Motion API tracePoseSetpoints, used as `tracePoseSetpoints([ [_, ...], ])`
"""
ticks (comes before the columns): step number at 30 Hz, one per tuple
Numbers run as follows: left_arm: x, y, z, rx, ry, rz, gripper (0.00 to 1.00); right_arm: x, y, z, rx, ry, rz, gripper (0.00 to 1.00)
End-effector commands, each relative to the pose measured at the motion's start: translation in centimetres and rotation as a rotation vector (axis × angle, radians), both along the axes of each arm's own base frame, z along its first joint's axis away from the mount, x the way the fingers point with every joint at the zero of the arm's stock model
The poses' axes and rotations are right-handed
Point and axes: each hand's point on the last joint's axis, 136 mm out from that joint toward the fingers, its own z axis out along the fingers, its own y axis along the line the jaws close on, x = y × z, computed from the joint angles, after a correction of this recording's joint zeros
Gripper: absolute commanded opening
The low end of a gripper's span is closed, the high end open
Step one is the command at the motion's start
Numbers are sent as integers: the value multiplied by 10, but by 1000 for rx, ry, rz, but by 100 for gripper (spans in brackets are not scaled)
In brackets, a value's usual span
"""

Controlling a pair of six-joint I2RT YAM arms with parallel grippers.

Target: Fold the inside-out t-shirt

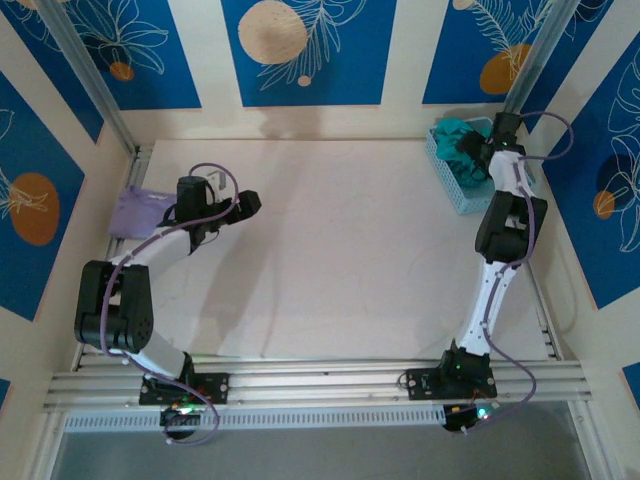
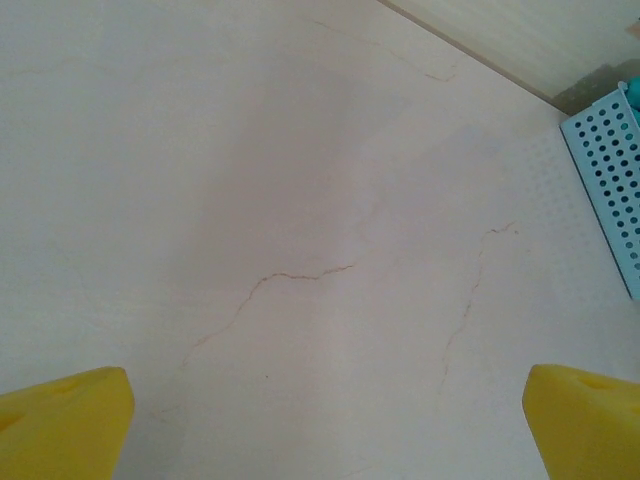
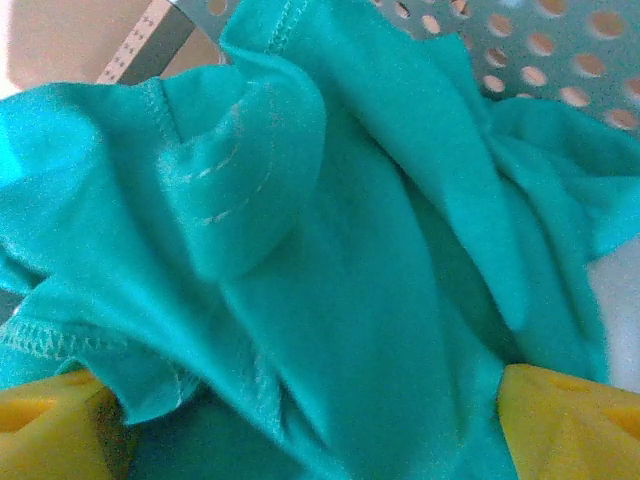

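Right hand [image 3: 310, 405] is in the perforated blue basket [image 1: 455, 195], far right. Fingers spread, crumpled inside-out t-shirt [image 3: 330, 250] bunched between them, not pinched. Left hand [image 2: 325, 405] spread wide over the table [image 1: 350, 260], left side. Lavender garment [image 1: 135, 210] at far left.

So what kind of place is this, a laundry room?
Probably a robot practice booth: a left arm and right arm bolted to a metal rail, a table boxed in by blue patterned panels, and a teal t-shirt in a basket.
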Motion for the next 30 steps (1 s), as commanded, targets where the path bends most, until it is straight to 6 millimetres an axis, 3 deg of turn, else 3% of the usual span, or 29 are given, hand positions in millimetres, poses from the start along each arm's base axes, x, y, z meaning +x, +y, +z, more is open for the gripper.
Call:
tracePoseSetpoints([
  [1,-3,-8,20,-27,-46,-28,100,13,16,-16,60,23,38,80],
  [3,-5,-7,21,-26,-45,-27,100,23,18,-21,80,14,54,61],
  [5,-8,-9,22,-26,-41,-37,100,29,23,-7,83,-7,83,37],
  [7,-11,-9,25,-27,-40,-44,100,29,29,22,49,-53,96,19],
  [9,-14,-10,30,-29,-51,-44,100,23,36,64,14,-145,94,10],
  [11,-16,-11,36,-39,-65,-44,100,12,44,119,-21,-295,67,7],
  [14,-18,-17,46,-60,-89,-59,100,-12,52,182,-40,-485,24,5],
  [20,-25,-27,68,-97,-140,-93,100,-73,73,281,25,-830,22,3],
  [21,-27,-27,72,-103,-148,-93,100,-83,79,290,36,-863,25,3],
  [25,-35,-32,86,-140,-186,-106,100,-135,120,337,78,-1006,87,3],
  [30,-45,-24,97,-108,-214,-77,100,-194,210,375,70,-1036,327,3],
])
